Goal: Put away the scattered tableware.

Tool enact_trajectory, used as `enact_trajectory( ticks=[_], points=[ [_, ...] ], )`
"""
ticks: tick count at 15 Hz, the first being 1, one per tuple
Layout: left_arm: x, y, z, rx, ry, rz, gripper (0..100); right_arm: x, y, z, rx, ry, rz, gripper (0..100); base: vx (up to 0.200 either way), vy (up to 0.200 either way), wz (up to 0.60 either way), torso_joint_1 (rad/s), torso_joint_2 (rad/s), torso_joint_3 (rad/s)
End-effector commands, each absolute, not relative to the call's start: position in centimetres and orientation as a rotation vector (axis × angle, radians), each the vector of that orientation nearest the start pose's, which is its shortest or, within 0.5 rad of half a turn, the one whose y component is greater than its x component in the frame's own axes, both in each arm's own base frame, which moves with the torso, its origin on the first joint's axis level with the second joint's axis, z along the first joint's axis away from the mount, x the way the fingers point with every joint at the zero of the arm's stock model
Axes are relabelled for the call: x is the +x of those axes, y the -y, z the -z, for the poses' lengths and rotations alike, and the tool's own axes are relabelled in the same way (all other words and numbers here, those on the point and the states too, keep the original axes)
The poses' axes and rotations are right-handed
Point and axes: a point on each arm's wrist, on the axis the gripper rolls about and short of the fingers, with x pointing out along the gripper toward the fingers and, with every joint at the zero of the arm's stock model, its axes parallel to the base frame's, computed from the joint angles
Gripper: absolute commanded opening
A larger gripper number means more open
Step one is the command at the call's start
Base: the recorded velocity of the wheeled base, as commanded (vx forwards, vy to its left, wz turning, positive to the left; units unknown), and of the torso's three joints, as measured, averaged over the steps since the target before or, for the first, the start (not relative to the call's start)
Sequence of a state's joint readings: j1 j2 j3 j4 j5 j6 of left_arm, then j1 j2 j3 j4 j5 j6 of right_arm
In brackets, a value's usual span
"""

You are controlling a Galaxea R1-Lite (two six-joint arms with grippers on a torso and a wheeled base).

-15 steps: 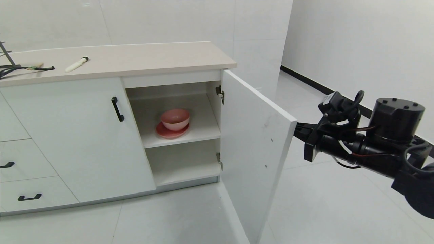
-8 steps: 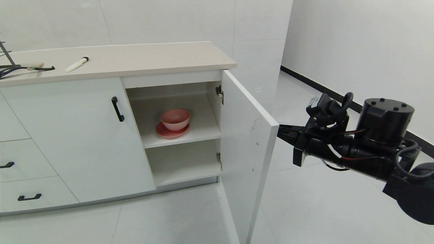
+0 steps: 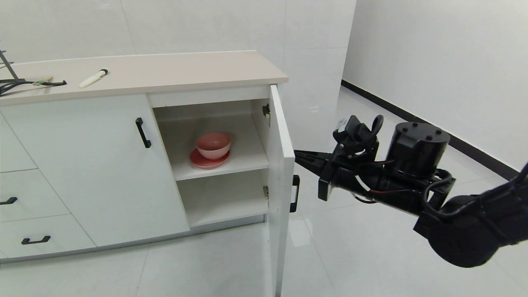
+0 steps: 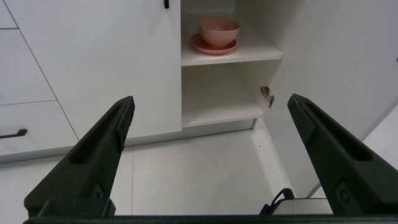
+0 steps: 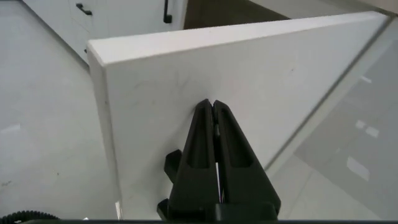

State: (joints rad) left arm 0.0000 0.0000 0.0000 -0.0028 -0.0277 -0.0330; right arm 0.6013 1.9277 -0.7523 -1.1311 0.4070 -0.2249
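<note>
A pink bowl (image 3: 213, 145) sits on a pink plate (image 3: 205, 161) on the upper shelf of the open cabinet; the left wrist view shows the same bowl (image 4: 219, 31) and plate (image 4: 211, 47). The white cabinet door (image 3: 281, 165) stands about edge-on to the head view, its black handle (image 3: 294, 193) on the outer side. My right gripper (image 3: 298, 156) is shut, and its tips (image 5: 212, 104) rest against the door's outer face (image 5: 249, 81). Low in front of the cabinet, my left gripper (image 4: 211, 102) is open and holds nothing.
On the beige countertop (image 3: 185, 70) lie a white-handled knife (image 3: 93, 78) and a dark utensil (image 3: 41, 83) at the far left. The left cabinet door (image 3: 95, 165) is closed, with drawers (image 3: 36, 240) beside it. Open tiled floor (image 3: 371, 255) lies to the right.
My right arm has moved left with its shut gripper against the door. The door has swung from wide open to roughly edge-on, toward the cabinet.
</note>
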Motion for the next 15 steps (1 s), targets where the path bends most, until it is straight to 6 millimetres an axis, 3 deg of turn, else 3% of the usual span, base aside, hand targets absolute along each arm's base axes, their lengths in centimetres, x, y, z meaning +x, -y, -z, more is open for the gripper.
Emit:
enact_trajectory(
  ticks=[1, 10, 15],
  points=[
    [-2.3, 0.1, -7.6, -0.034, 0.003, 0.028, 100, 28.8, -22.1, -13.3, -0.204, 0.076, -1.038, 0, 0.0, 0.0, 0.0, 0.0, 0.0, 0.0],
    [-2.3, 0.1, -7.6, -0.035, 0.003, 0.028, 100, 31.9, -26.1, -10.3, -0.169, 0.132, -1.069, 0, 0.0, 0.0, 0.0, 0.0, 0.0, 0.0],
    [-2.3, 0.1, -7.6, -0.035, 0.003, 0.026, 100, 32.5, -27.5, -9.5, -0.148, 0.172, -1.102, 0, 0.0, 0.0, 0.0, 0.0, 0.0, 0.0]
  ],
)
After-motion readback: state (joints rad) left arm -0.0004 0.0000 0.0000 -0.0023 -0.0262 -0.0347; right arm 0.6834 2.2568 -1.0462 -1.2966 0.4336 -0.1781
